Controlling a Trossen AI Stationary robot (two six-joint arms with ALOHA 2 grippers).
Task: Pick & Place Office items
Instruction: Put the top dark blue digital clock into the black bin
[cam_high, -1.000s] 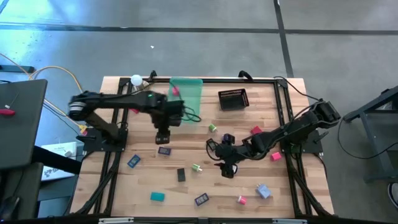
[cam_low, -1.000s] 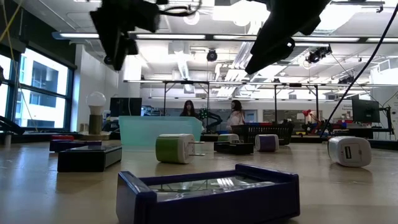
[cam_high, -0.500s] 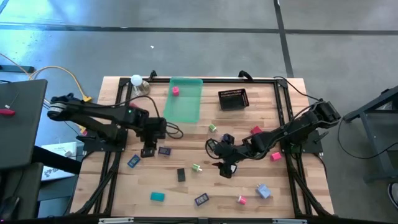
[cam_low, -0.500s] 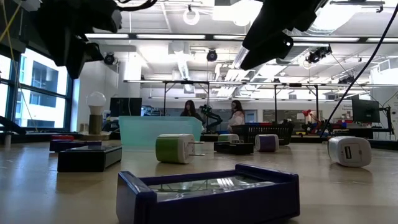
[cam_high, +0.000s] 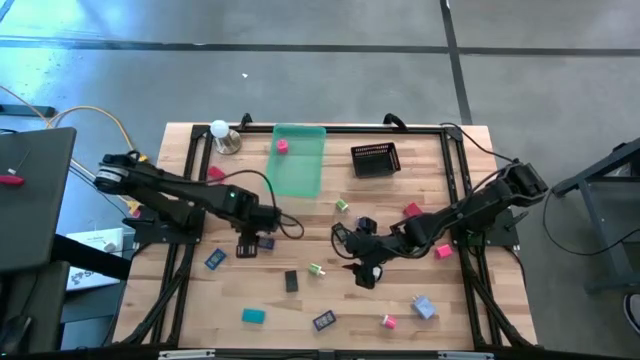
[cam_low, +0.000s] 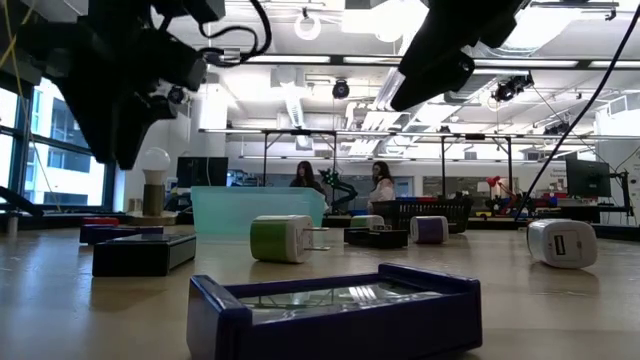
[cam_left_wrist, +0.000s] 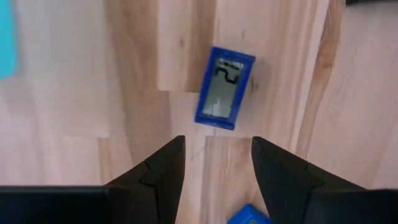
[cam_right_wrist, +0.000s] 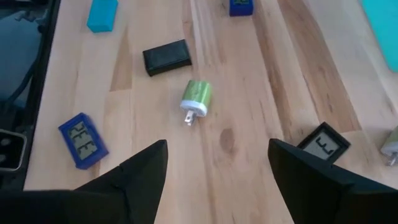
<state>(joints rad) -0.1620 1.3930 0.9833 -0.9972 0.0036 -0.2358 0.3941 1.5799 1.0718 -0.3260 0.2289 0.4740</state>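
Observation:
Small office items lie scattered on the wooden table. A pink piece (cam_high: 283, 146) rests inside the green tray (cam_high: 300, 175). My left gripper (cam_high: 247, 244) (cam_left_wrist: 217, 165) is open, above the table at its left middle. Ahead of its fingers a blue piece with a small display (cam_left_wrist: 225, 87) lies flat, and a second blue piece (cam_left_wrist: 249, 214) shows between them. My right gripper (cam_high: 365, 274) (cam_right_wrist: 217, 180) is open, hovering at the table's middle. Before it lie a green-and-white plug (cam_right_wrist: 197, 98), a black block (cam_right_wrist: 166, 57) and a blue display piece (cam_right_wrist: 83, 140).
The black mesh basket (cam_high: 375, 159) stands at the far edge, right of the tray. A lamp bulb (cam_high: 219, 130) sits at the far left corner. Red (cam_high: 411, 210), pink (cam_high: 443, 251), lavender (cam_high: 423, 306) and teal (cam_high: 253, 315) pieces lie around. People stand in the room beyond (cam_low: 340, 185).
My left arm has drawn back from beside the green tray toward the table's near-left and come down lower over the blue pieces. The tray, which the arm partly covered before, now shows in full with its pink piece.

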